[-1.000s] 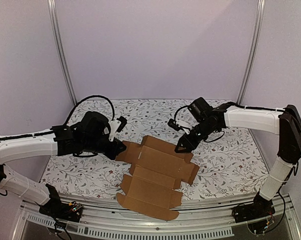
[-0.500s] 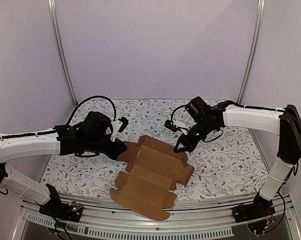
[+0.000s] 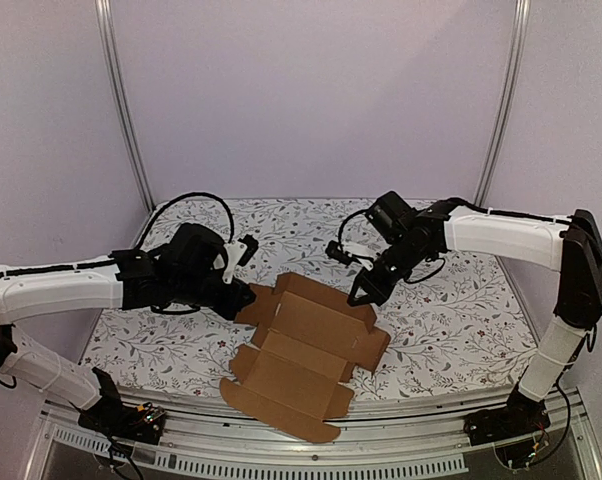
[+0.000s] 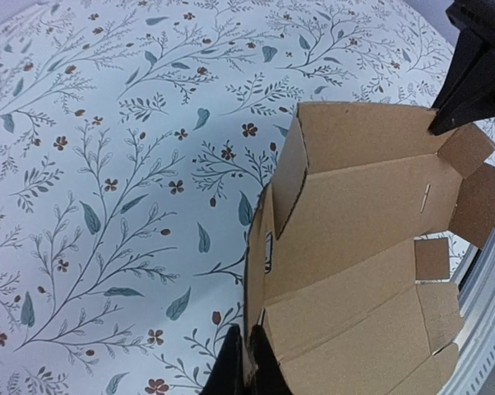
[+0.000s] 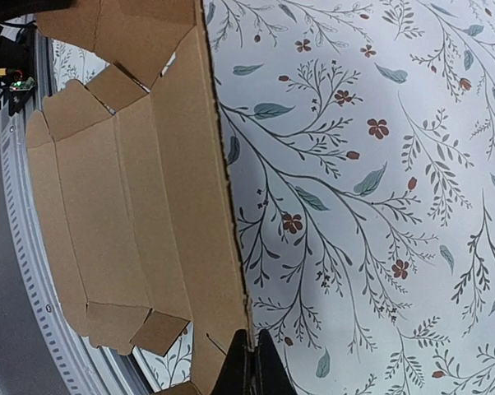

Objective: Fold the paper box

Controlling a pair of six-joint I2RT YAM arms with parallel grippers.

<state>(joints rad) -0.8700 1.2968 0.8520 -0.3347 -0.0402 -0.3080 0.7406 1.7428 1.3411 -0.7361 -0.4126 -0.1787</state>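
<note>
floral table [image 3: 451, 330], unfolded paper box [image 3: 301, 350] sloping at the near edge
your left gripper [image 3: 243, 296] pinches its left flap, your right gripper [image 3: 359, 296] pinches its far edge, both clamped on cardboard.

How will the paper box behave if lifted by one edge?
Probably light: the box is a thin cardboard sheet. It would likely hinge at its creases, not stay rigid; one flap stands up. If laid flat, it should slide on the tablecloth rather than roll.
</note>
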